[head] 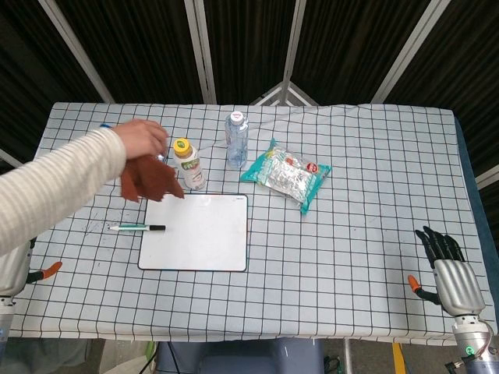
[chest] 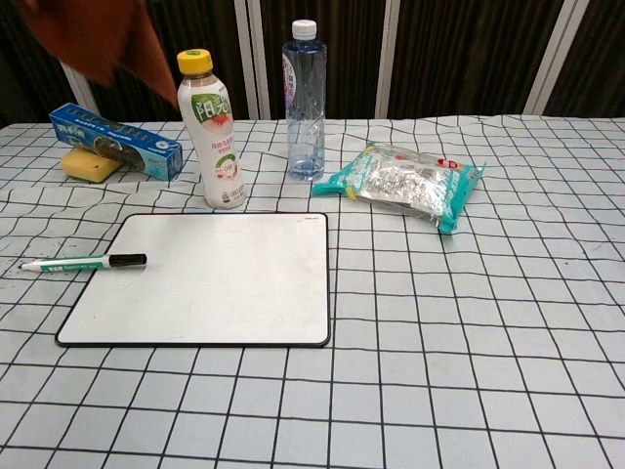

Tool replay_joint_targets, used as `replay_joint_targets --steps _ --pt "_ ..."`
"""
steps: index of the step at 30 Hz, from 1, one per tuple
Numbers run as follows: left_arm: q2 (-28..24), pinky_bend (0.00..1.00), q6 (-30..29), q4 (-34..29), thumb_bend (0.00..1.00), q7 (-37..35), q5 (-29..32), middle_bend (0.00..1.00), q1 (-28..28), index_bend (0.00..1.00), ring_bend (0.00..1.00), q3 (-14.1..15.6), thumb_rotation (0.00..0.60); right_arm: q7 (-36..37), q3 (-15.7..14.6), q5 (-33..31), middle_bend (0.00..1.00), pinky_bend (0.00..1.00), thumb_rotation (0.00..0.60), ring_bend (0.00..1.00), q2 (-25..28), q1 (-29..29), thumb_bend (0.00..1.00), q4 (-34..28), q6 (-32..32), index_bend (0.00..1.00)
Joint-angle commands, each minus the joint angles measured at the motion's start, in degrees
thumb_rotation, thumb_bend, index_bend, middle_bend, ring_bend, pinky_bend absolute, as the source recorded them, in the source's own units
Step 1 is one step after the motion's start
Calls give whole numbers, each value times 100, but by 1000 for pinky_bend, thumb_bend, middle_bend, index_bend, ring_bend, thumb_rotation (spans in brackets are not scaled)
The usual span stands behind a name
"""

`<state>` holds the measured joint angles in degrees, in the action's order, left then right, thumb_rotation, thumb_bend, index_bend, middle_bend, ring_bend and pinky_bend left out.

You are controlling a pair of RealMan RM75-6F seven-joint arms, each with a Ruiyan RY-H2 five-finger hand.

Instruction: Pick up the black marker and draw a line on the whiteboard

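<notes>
Head view is giving us the whole checkered table [head: 374, 234], with the whiteboard [head: 196, 231] lying flat left of centre. We are seeing the black marker [head: 137, 227] lying across the whiteboard's left edge, its black cap on the board and its white barrel sticking out onto the cloth. Our right hand [head: 448, 265] is hovering over the table's front right corner, well apart from the board, its dark fingers stretched out and gripping nothing. Of our left arm we are catching only part of the hand at the lower left edge, so we cannot tell how that hand is posed.

A person's arm in a striped sleeve [head: 54, 191] is reaching in from the left, and the person's hand [head: 142, 139] is holding a brown cloth [head: 150, 181] above the table just behind the board.

Behind the whiteboard a yellow-capped drink bottle [head: 189, 165] and a clear water bottle [head: 236, 140] are standing upright, and a snack packet [head: 286, 174] is lying to their right.

Chest view is also showing us a blue box [chest: 115, 140] leaning on a yellow sponge [chest: 90, 164] at the far left.
</notes>
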<state>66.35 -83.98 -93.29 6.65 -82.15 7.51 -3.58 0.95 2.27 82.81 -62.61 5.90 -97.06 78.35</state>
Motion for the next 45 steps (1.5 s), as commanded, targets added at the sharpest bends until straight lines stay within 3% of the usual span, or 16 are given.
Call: replay_joint_targets --steps 1,12,18,22,27,33,45 --pt "0 0 2 -1 134 -6 -7 0 1 0 0 -1 600 21 8 45 0 0 600 0 -17 -4 350 21 45 0" --pt "-14 0 94 -22 134 9 -6 0 19 0 0 25 600 153 29 444 0 0 600 0 -225 -54 350 354 456 0" --pt "-5 0 581 -53 134 224 347 0 249 9 0 -88 600 193 33 386 0 0 600 0 -220 -43 351 343 399 0" --pt "91 0 1019 -56 149 506 789 0 547 167 0 -317 600 202 25 393 0 0 600 0 -207 -43 351 323 391 0" --pt "545 0 1634 118 268 1090 1546 11 1077 367 0 -660 600 227 22 356 0 0 600 0 -187 -26 350 297 331 0" --pt "1197 0 2026 451 328 1685 2198 22 1584 407 0 -875 600 259 19 342 0 0 600 0 -167 -17 350 277 301 0" --pt "2211 0 2226 1105 364 2777 3117 21 2184 448 0 -891 600 362 4 337 0 0 600 0 -123 -7 350 251 254 0"
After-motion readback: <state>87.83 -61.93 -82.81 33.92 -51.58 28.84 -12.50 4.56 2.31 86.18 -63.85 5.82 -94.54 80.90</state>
